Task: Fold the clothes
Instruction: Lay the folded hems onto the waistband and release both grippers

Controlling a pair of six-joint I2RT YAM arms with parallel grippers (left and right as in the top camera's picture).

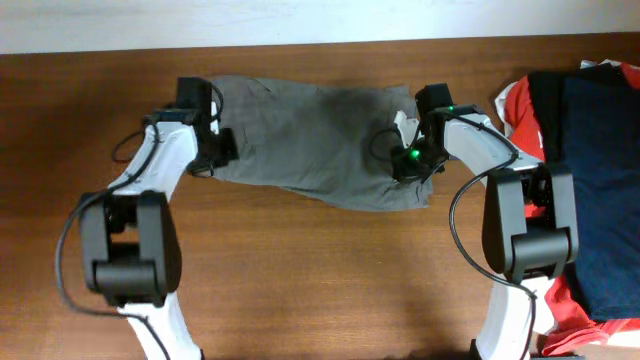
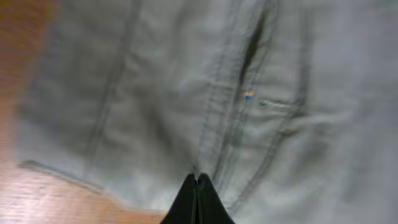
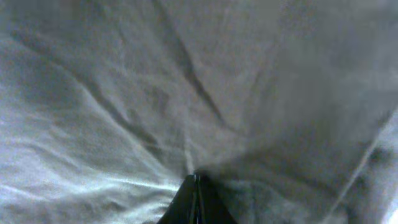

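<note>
The khaki-grey shorts [image 1: 310, 140] lie spread and wrinkled across the far middle of the table. My left gripper [image 1: 213, 152] is at their left edge. In the left wrist view its fingers [image 2: 197, 178] are shut, with the tips on the seamed fabric [image 2: 261, 106] near the hem. My right gripper [image 1: 411, 163] is at the shorts' right end. In the right wrist view its fingers [image 3: 196, 178] are shut, and creases in the cloth [image 3: 124, 124] radiate from the tips.
A pile of other clothes, red [image 1: 515, 105] and dark navy [image 1: 600, 180], lies at the right edge of the wooden table [image 1: 320, 280]. Both arm bases stand at the near side. Bare wood shows in the left wrist view [image 2: 37, 199].
</note>
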